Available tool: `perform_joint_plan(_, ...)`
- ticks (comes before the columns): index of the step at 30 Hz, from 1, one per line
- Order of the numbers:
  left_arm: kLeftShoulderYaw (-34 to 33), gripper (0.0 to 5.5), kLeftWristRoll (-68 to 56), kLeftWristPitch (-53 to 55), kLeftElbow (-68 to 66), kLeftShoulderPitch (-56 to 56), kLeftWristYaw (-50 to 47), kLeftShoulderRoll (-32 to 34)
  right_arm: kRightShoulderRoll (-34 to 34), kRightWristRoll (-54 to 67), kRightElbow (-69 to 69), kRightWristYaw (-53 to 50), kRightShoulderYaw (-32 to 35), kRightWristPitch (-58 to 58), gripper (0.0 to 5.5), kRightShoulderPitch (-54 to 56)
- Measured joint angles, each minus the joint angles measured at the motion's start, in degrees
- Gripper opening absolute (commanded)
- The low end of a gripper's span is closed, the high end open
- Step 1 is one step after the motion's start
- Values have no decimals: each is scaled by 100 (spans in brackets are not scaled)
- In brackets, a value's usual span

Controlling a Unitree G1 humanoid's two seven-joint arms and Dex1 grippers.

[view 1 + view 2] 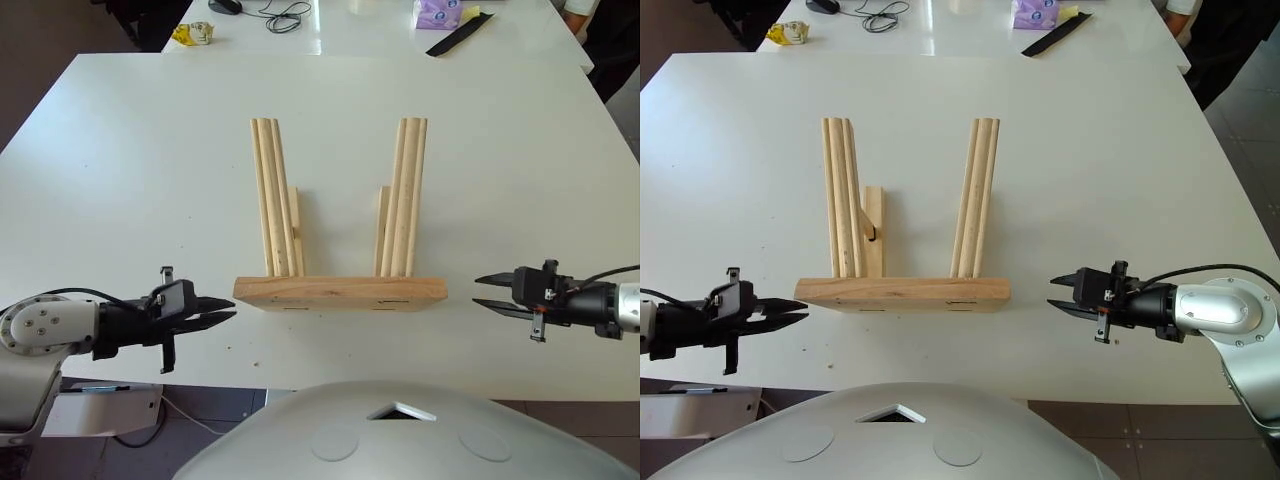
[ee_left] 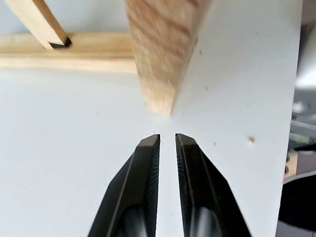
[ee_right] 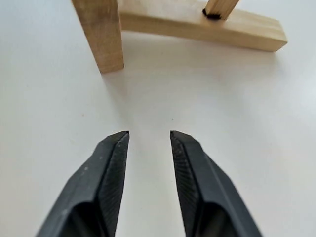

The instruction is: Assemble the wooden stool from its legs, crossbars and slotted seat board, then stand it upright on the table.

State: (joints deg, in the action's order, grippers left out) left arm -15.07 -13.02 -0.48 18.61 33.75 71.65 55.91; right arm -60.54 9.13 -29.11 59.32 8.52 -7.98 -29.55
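Board runs sideways on its edge, left tool just off one end, right tool farther off the other. Both slightly apart, empty.

**Item count, table top**

- 1 wooden seat board.
- 2 leg bundles: left bundle and right bundle. Legs per bundle cannot be separated.
- 2 short crossbars: left crossbar and right crossbar.
- 2 tools: left tool and right tool.
- 2 tables: near table and rear table.
- On the rear table: 1 purple packet, 1 black strip.
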Motion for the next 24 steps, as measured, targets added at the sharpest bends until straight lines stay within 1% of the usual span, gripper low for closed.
perform_joint_plan(2,268,116,465,-858,-653,15,-77,-103,180,-390,324,-156,-325,489,239,66)
perform_joint_plan(3,399,116,527,-1260,-917,-32,-160,-262,324,-569,456,-262,-519,682,255,132)
perform_joint_plan(6,660,116,500,-1936,-1426,-457,-462,-747,696,-723,532,-463,-889,860,255,375)
perform_joint_plan(9,838,116,301,-1911,-1587,-869,-700,-1162,906,-728,526,-541,-1093,869,255,427)
perform_joint_plan(14,1038,116,213,-2117,-1723,-1104,-721,-1264,911,-650,510,-424,-1161,862,255,373)
perform_joint_plan(18,1227,116,207,-2202,-1817,-1102,-624,-1256,919,-538,599,-302,-1283,859,255,557)
perform_joint_plan(22,1324,116,189,-2326,-1993,-1089,-377,-1068,959,-536,756,-217,-1425,861,255,873)
perform_joint_plan(23,1328,135,173,-2388,-2089,-1131,-329,-1013,968,-543,784,-209,-1482,861,257,916)
perform_joint_plan(24,1336,141,158,-2416,-2149,-1177,-277,-953,978,-544,797,-202,-1515,863,257,936)
